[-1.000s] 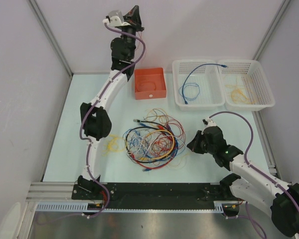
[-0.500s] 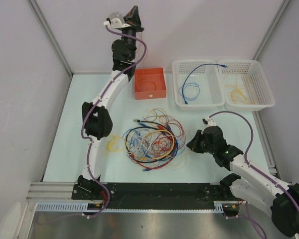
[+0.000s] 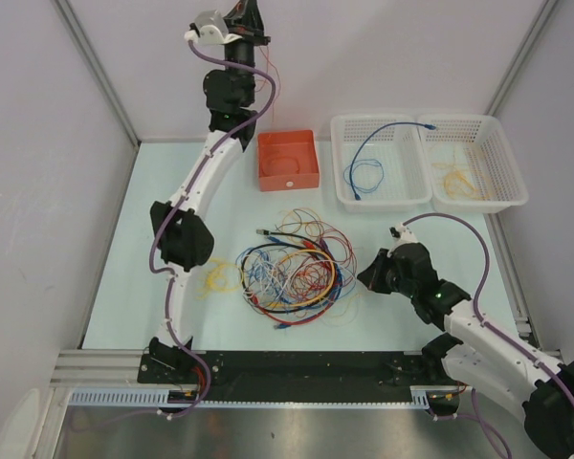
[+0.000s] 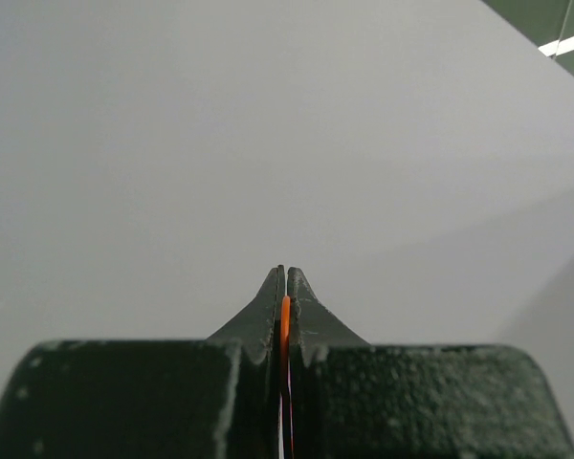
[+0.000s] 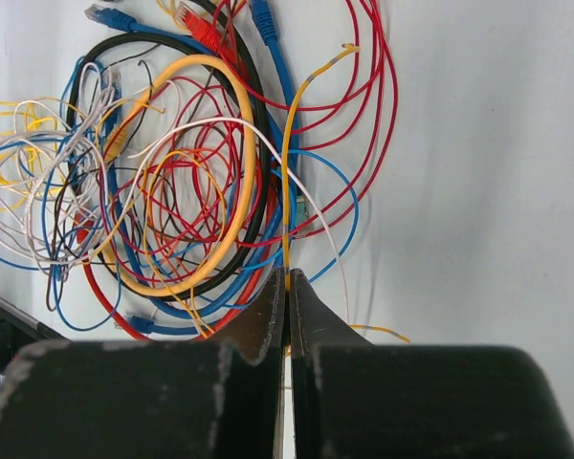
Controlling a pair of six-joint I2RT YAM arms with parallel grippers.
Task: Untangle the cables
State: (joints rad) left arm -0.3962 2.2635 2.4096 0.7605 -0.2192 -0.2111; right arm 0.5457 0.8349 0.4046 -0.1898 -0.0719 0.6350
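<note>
The cables (image 3: 292, 268) lie as a tangled heap of red, blue, yellow, white and black loops in the middle of the table, and fill the left part of the right wrist view (image 5: 172, 172). My left gripper (image 3: 248, 11) is raised high at the back, against the rear wall. It is shut on a thin orange cable (image 4: 285, 316), which hangs down as a fine line (image 3: 272, 81). My right gripper (image 3: 364, 279) sits low at the heap's right edge. It (image 5: 288, 275) is shut on a thin yellow cable (image 5: 287, 191) that runs straight up into the tangle.
An orange box (image 3: 289, 182) stands behind the heap. Two white baskets stand at the back right: the left one (image 3: 337, 163) holds a blue cable (image 3: 368, 172), the right one (image 3: 507, 153) holds yellowish wires (image 3: 456, 177). Loose yellow wire (image 3: 218, 277) lies left of the heap.
My left gripper has risen further and shifted slightly left, still holding the orange cable. The right arm and the heap have barely moved.
</note>
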